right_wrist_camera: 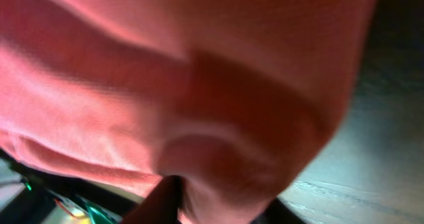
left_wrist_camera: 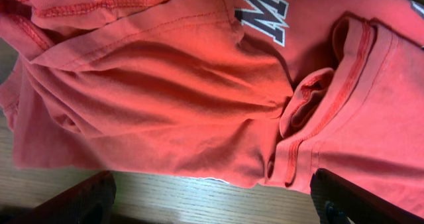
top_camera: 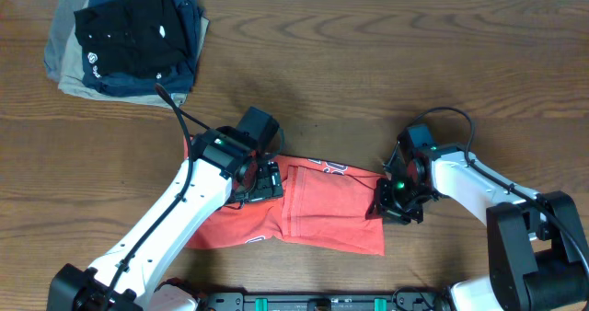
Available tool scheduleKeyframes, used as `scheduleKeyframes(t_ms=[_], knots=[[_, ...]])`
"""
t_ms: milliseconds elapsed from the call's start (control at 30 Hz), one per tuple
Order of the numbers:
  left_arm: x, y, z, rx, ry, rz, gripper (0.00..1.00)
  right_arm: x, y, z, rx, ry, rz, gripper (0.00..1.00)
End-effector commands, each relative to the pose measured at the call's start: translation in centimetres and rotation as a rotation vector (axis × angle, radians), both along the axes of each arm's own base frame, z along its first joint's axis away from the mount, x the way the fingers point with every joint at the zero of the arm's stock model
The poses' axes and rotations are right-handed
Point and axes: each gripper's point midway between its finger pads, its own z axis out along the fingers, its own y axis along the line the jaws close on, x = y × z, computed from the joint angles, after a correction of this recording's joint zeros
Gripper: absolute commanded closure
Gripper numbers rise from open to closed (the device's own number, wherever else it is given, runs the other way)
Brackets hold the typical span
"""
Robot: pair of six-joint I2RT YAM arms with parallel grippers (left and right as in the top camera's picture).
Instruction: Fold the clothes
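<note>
Coral-red cloth of the T-shirt (right_wrist_camera: 199,85) fills the right wrist view, so close that only two dark fingertips show beneath it. I cannot tell whether the right pincer (top_camera: 385,203) is clamped on the cloth or only pressed into it. It sits at the T-shirt's right edge. The left pincer (top_camera: 269,179) hovers over the T-shirt's left half, its fingers (left_wrist_camera: 79,197) wide apart and holding nothing.

The main risk, as I judge it, is a blind grip on the right. If that pincer takes only the top layer, or a thick bunch of several, any pull would drag the layers unevenly and skew the fold. With the left pincer gripping nothing, no part of the T-shirt is pinned, so a pull from the right could slide the whole garment across the table (top_camera: 368,53). Creases under the left pincer would be pressed in by a fold laid over them.

On the table between the two pincers, the T-shirt lies as a rumpled, partly folded band. Its right part is doubled over, with a stitched hem (left_wrist_camera: 344,85) standing up in a ridge. The navy, white-edged lettering (left_wrist_camera: 265,12) peeks out at its far edge. A stack of folded garments (top_camera: 129,40) lies well apart from the T-shirt, beyond its left end.
</note>
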Motion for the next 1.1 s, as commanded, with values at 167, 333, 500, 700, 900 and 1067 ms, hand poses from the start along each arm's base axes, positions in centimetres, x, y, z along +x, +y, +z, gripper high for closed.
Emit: scheduleKeyframes(t_ms=[167,333,500,700,900,1067], knots=[[0.5,0.1,0.5,0.006,-0.022,-0.002,0.00,1.0,-5.4,-0.5,-0.235,0.032,-0.070,0.98],[0.5,0.1,0.3,0.007,-0.021,-0.002,0.01,4.0,-8.8,1.8,-0.302,-0.014,-0.101,0.99],[0.4,0.2,0.1,0.009,-0.019,-0.026,0.00,7.4,-10.8,3.6,-0.342,-0.100,-0.150,0.98],[0.8,1.4,0.1,0.016,-0.011,-0.002,0.02,8.7,-12.5,5.1,-0.368,-0.130,-0.168,0.73],[1.0,3.1,-0.1,-0.071,0.044,0.050,0.02,7.9,-13.3,5.6,-0.366,-0.091,-0.162,0.01],[0.8,4.8,-1.3,-0.103,0.070,0.097,0.02,7.7,-13.4,5.6,-0.367,-0.082,-0.166,0.01]])
